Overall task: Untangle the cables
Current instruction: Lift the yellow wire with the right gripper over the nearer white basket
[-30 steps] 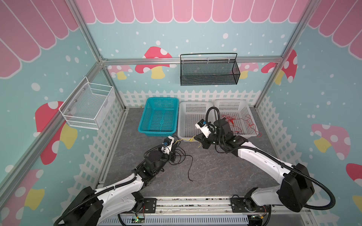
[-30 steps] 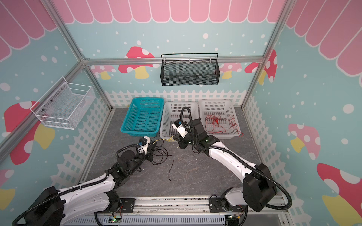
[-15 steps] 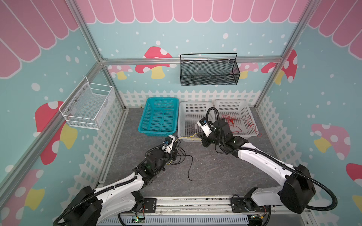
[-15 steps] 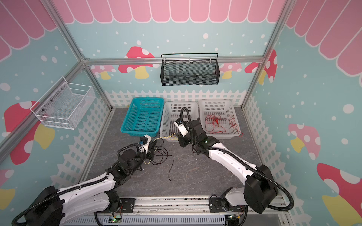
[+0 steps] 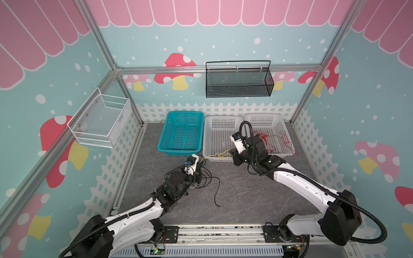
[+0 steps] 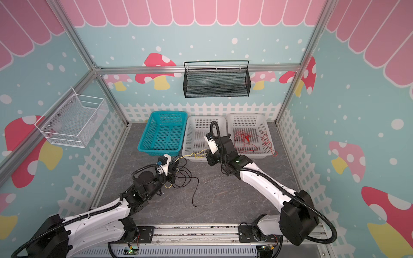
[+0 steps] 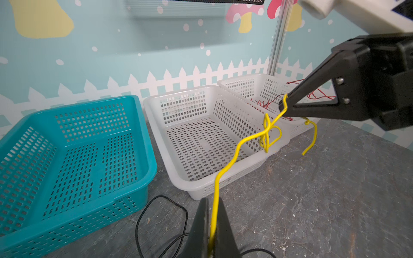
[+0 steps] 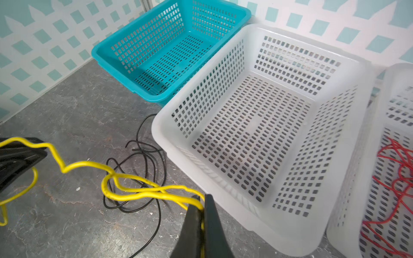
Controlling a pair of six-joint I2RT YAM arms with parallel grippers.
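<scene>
White arms (image 5: 299, 181); black joints (image 5: 339, 220); corrugated black hoses (image 5: 384, 232)

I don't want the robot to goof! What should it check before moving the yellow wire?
1. The left gripper is shut on the yellow cable: ok.
2. The right gripper is shut on the yellow cable: ok.
3. The yellow cable is straight: not ok, a knot sits near the right gripper.
4. The yellow cable is clear of the black cable: cannot tell.
5. The red cable lies in the white basket: ok.
</scene>
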